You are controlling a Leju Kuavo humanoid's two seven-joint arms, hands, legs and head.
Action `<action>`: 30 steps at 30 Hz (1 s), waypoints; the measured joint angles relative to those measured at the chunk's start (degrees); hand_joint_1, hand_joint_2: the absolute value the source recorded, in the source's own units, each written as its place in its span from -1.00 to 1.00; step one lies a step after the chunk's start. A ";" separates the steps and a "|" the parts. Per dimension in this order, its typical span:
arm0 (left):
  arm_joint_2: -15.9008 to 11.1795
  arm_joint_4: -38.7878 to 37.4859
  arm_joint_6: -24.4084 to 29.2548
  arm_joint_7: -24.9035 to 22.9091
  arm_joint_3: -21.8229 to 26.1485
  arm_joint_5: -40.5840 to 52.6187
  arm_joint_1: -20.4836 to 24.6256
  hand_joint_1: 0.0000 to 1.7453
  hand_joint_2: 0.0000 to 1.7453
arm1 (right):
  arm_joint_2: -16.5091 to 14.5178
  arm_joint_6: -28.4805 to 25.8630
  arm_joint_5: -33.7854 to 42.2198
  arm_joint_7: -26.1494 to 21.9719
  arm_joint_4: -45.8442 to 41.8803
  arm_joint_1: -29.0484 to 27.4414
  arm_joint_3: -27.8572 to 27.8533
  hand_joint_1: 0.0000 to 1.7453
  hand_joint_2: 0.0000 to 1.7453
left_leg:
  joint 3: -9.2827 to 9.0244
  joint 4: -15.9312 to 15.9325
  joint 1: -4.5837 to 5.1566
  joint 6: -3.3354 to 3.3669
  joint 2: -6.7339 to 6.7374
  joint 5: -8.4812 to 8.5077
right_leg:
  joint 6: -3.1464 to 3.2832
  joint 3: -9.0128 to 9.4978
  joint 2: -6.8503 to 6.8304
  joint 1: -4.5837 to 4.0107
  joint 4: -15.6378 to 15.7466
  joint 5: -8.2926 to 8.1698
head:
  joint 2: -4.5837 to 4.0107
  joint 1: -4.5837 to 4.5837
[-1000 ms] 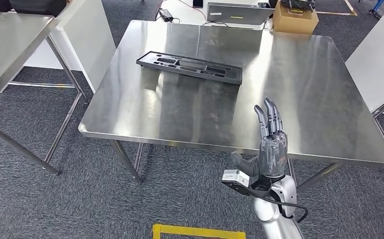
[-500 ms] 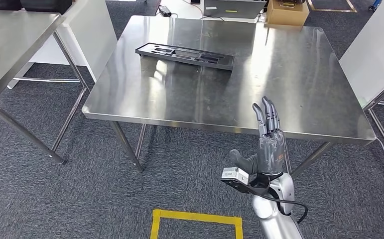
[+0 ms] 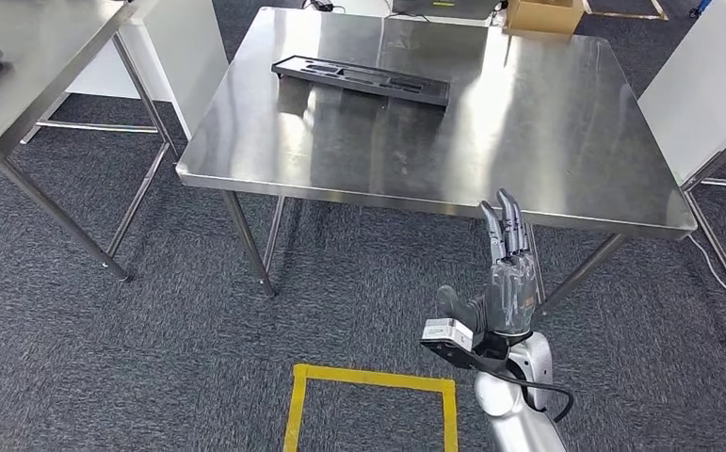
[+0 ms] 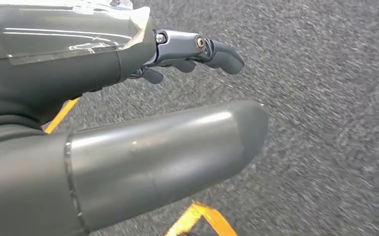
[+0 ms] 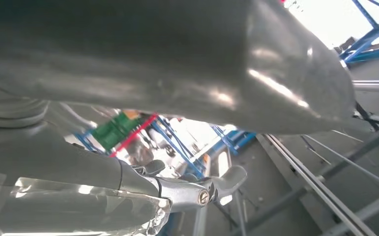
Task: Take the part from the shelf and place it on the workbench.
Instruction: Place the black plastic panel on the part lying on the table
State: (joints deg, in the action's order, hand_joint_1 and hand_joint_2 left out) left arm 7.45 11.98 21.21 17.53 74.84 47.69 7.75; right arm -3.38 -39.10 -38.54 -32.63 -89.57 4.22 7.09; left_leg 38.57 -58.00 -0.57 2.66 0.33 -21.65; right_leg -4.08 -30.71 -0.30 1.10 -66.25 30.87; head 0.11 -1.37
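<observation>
On the workbench [image 3: 566, 141], part [image 3: 362, 80], seemingly well beyond right robot hand [image 3: 508, 273].

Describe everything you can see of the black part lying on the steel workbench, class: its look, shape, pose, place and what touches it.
The black part is a long, flat, tray-like piece, matte and plastic-looking, with several recessed cut-outs along its length. It lies flat on the workbench, toward the far left of the top, set slightly askew to the edges. A dim reflection of it shows in the steel. Nothing but the tabletop touches it; the right hand is raised well short of it, holding nothing.
</observation>
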 joint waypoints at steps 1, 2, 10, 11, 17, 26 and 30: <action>0.01 0.00 0.15 0.02 -0.03 0.07 0.00 -1.00 -1.00 | -0.22 0.80 1.75 -0.45 0.93 0.12 -0.04 -1.00 -1.00 | 0.60 -0.01 0.05 -0.32 -0.01 0.72 | 0.16 3.21 0.03 -0.22 4.63 0.17 | 0.00 0.01; 0.02 0.00 0.32 0.03 -0.05 0.13 0.01 -1.00 -1.00 | -0.53 1.97 3.76 -0.85 2.56 0.40 -0.14 -1.00 -1.00 | 0.95 0.12 0.10 -0.66 0.03 1.45 | 0.55 5.39 0.09 -0.46 8.30 0.71 | 0.00 0.05; 0.56 0.00 1.65 -0.29 0.04 -0.81 -0.17 -1.00 -1.00 | -3.40 6.50 10.28 10.04 44.25 7.80 -4.62 -1.00 -1.00 | 4.30 -9.64 -0.49 -3.03 -0.38 -7.42 | 4.08 3.63 -0.54 -0.01 11.61 -2.37 | 0.00 0.56; 0.61 0.00 1.73 -0.30 0.09 -1.02 -0.24 -1.00 -1.00 | -3.52 6.71 9.85 12.54 48.85 7.89 -5.07 -1.00 -1.00 | 4.72 -12.94 -0.57 -3.32 -0.44 -8.86 | 4.08 2.95 -0.78 -0.09 11.44 -2.78 | 0.00 0.56; 0.94 0.01 3.04 -1.00 0.35 -1.77 -0.54 -1.00 -1.00 | -3.69 13.94 6.47 34.43 67.34 8.04 -6.05 -1.00 -1.00 | -5.52 -3.67 -1.10 -3.59 -0.82 -5.83 | 3.13 -1.68 -1.01 -0.04 8.71 -4.10 | 0.00 0.51; 2.20 0.02 4.40 -2.56 0.21 0.63 -0.79 -1.00 -1.00 | -3.64 17.35 4.70 49.13 76.06 1.16 -7.02 -1.00 -1.00 | -4.79 0.96 -0.52 -0.34 0.08 -3.74 | 2.23 -6.59 -0.08 -0.03 -4.08 3.75 | 0.00 -0.19; 2.57 0.02 3.97 -3.08 -0.06 1.51 -0.76 -1.00 -1.00 | -3.70 12.73 3.62 46.44 76.99 1.42 -7.02 -1.00 -1.00 | -1.81 0.58 -0.73 -1.19 0.51 -1.32 | -0.57 -1.25 -0.01 0.74 -1.35 -0.28 | 0.00 -0.18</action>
State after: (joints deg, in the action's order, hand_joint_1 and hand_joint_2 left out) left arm 10.03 12.00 25.17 14.45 74.78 49.20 7.00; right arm -7.08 -26.37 -34.92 13.81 -12.59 5.65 0.07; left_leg 36.77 -57.42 -1.30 1.47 0.83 -22.97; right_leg -4.65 -31.95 -0.31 1.83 -67.60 30.60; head 0.11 -1.55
